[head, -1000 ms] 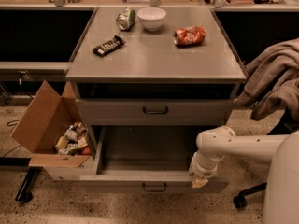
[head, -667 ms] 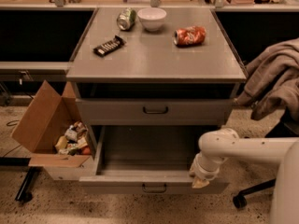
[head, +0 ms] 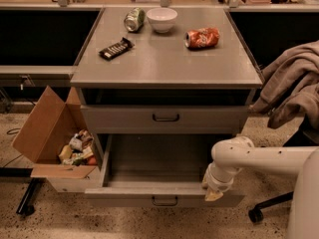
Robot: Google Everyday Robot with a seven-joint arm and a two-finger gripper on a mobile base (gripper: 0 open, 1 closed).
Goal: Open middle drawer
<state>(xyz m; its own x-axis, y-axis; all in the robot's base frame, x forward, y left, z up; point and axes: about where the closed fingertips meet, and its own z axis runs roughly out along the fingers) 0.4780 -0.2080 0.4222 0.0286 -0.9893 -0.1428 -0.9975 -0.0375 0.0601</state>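
Observation:
The middle drawer [head: 124, 197] is pulled well out of the grey cabinet. Its low front panel carries a small dark loop handle [head: 164, 201], and its plain grey inside shows. My gripper [head: 214, 193], at the end of the white arm [head: 259, 158], sits at the right front corner of that drawer, against its front panel. Above it, the similar low-fronted drawer [head: 164, 117] is closed.
On the cabinet top [head: 164, 59] lie a crushed green can [head: 134, 19], a white bowl [head: 161, 19], a red can [head: 202, 37] and a dark snack bar [head: 116, 48]. An open cardboard box [head: 55, 138] with wrappers stands at left. A chair with a grey garment [head: 294, 88] is at right.
The arm's elbow has shifted slightly to the right and the gripper has stayed at the drawer's right front corner. The drawer stands open as before.

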